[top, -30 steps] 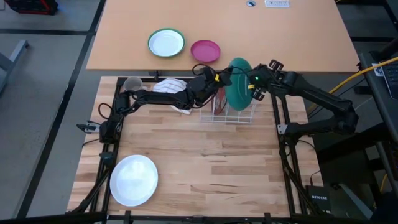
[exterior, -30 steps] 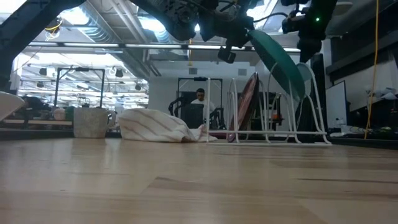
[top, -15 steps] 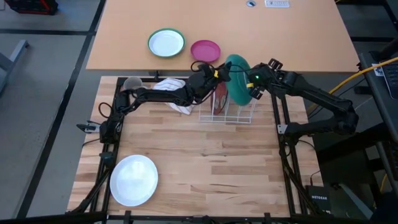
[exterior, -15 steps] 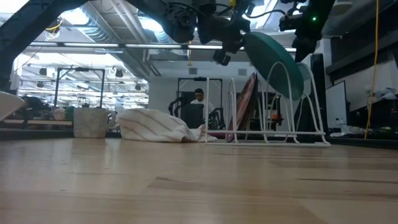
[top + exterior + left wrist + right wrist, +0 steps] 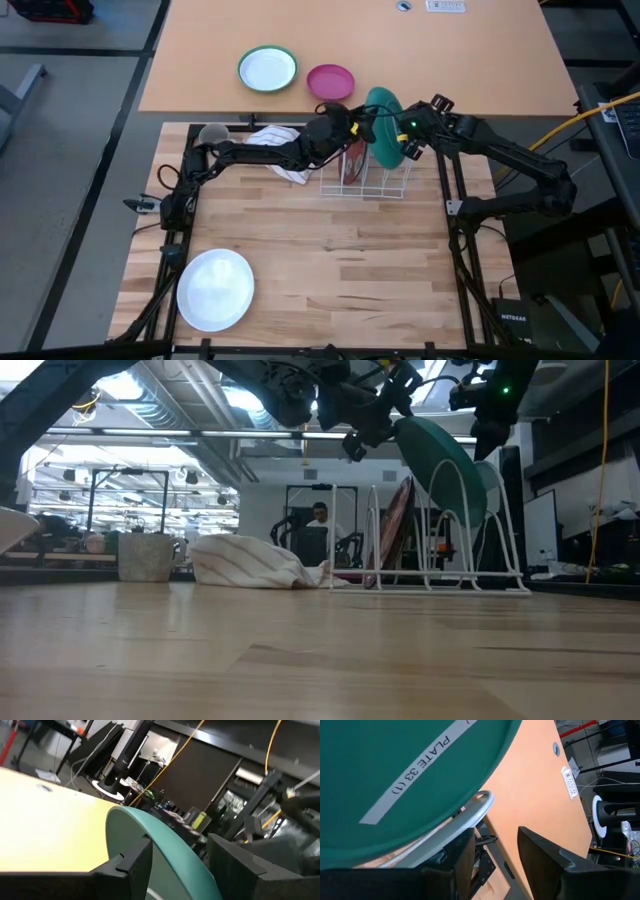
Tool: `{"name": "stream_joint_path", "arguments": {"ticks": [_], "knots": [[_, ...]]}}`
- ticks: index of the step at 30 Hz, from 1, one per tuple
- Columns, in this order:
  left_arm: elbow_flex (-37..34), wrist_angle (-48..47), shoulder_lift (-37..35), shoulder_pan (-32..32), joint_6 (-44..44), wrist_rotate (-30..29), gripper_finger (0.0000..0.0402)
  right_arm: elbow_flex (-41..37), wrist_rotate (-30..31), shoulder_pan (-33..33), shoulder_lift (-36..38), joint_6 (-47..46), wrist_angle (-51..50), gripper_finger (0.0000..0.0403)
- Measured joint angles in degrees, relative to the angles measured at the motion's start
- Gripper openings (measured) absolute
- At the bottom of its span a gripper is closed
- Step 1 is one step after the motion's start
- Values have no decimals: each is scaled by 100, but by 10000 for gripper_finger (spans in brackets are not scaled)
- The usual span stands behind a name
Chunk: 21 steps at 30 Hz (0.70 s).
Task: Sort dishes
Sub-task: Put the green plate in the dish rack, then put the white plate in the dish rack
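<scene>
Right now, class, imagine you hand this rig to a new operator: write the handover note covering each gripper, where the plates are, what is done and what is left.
Left gripper: open at the green plate's top edge, no grip.
Right gripper: to the right of the green plate at the rack; no grip visible.
Green plate: leaning in the rack's wires.
Red-brown plate: standing in the rack.
White plate: flat on the table's near left corner.
Done: two plates racked.
Left: check the green plate sits firm, back both arms off, rack the white plate.
</scene>
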<state>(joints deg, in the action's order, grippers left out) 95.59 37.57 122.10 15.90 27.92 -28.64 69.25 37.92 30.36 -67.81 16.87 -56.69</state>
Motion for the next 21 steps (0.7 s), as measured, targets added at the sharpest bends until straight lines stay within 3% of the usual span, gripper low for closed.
{"name": "stream_joint_path", "arguments": {"ticks": [6,15,21], "knots": [[-5,54,4,-16,-873,212,176,28,-431,1,15,14,7,154],[-33,-160,40,-147,-1034,151,176,418,-1530,-1,15,16,-45,154],[-31,-96,39,-198,-1234,185,176,479,-1429,3,15,17,-49,154]]}}
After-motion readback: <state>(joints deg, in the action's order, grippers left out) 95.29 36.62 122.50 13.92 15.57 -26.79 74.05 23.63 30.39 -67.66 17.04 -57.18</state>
